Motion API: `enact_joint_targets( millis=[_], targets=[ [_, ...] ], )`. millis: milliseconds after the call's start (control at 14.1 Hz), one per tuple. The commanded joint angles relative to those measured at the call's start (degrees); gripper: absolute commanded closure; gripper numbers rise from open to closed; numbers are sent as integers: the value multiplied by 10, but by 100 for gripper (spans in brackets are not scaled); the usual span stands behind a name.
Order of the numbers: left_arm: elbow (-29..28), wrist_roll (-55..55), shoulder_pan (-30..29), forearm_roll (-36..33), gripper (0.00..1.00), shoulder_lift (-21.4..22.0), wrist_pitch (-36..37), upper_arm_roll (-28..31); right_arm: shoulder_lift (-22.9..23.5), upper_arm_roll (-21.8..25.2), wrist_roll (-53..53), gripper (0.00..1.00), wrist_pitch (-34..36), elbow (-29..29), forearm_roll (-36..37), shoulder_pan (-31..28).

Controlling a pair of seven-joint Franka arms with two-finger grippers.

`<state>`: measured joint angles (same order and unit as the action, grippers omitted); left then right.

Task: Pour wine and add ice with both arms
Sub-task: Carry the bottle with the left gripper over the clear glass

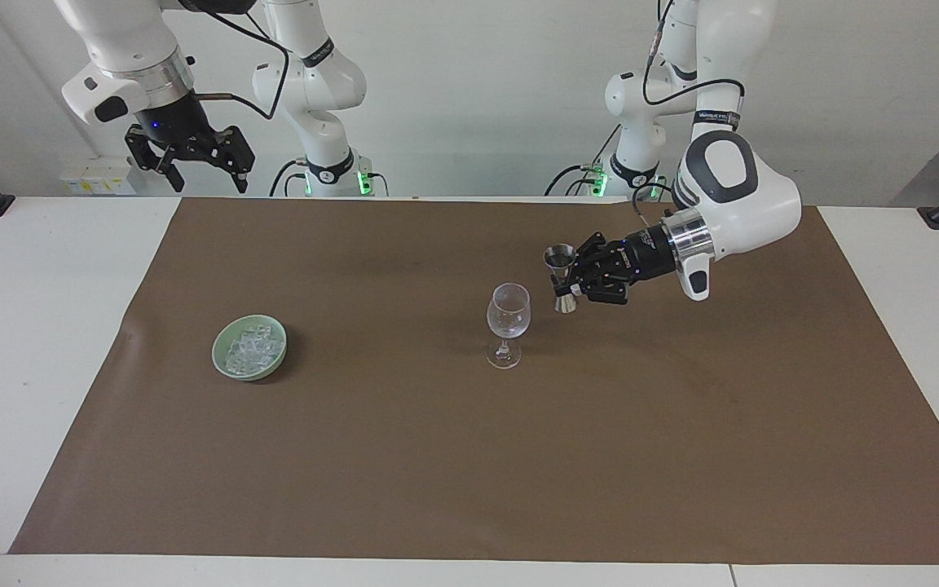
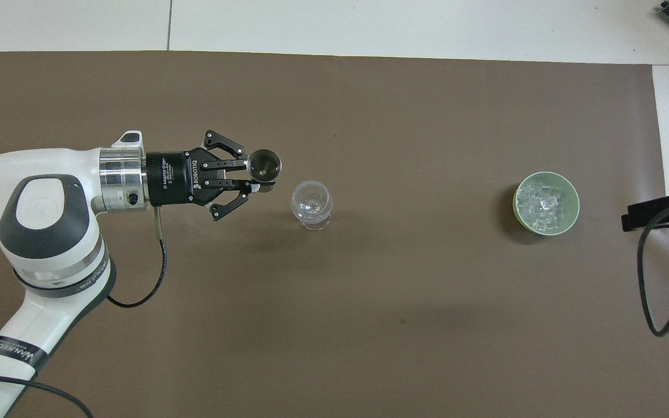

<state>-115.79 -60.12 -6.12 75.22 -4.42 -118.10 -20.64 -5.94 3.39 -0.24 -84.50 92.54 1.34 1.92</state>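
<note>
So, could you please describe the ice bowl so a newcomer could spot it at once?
On the brown mat, look toward the right arm's end. The pale green bowl heaped with ice sits there alone, apart from the wine glass.

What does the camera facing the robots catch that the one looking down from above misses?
Only the facing view shows the arms' bases, the whole right gripper waiting open above the table's edge at its own end, and the wine glass side-on, stem and foot included.

Only the overhead view looks straight down into the jigger and the glass's bowl; of the right arm it shows only a black tip and cable.

Both show the left gripper shut on the upright metal jigger beside the glass, and the green bowl of ice toward the right arm's end.
</note>
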Motion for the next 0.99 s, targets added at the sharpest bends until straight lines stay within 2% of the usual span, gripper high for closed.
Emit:
enact_joint_targets(
  millis=[0,142,283,920],
  targets=[
    [-15,-12,11,-14,100,25,-13,10,-5,-1,-15,0,9,0,-4,-3],
    [-14,-4,12,-24,100,25,-21,10,-5,-1,-15,0,9,0,-4,-3],
    [-10,-6,31,-60,100,27,-64,8,-5,-1,-14,0,9,0,-4,-3],
    [-15,-3,70,-71,100,37,-158,9,-5,-1,-15,0,9,0,-4,-3]
  ],
)
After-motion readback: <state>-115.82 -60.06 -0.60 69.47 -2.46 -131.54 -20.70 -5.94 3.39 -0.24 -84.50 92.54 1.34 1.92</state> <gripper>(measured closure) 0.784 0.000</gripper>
